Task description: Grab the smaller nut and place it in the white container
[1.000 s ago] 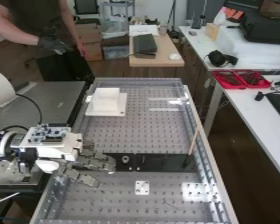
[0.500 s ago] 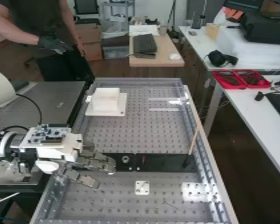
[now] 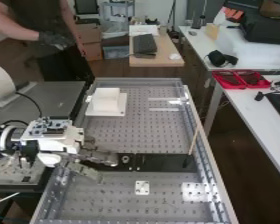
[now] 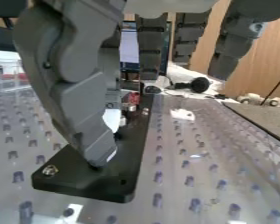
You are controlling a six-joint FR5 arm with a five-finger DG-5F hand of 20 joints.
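In the high view we see the hand point(image 3: 101, 158) over one end of the bar point(image 3: 165, 162), fingers spread wide and holding nothing. From the wrist we find the smaller nut point(image 4: 49, 170) standing on the bar, close to that end. We see the bearing point(image 3: 125, 159) farther along the bar, and the white container point(image 3: 107, 101) well beyond the bar's far edge.
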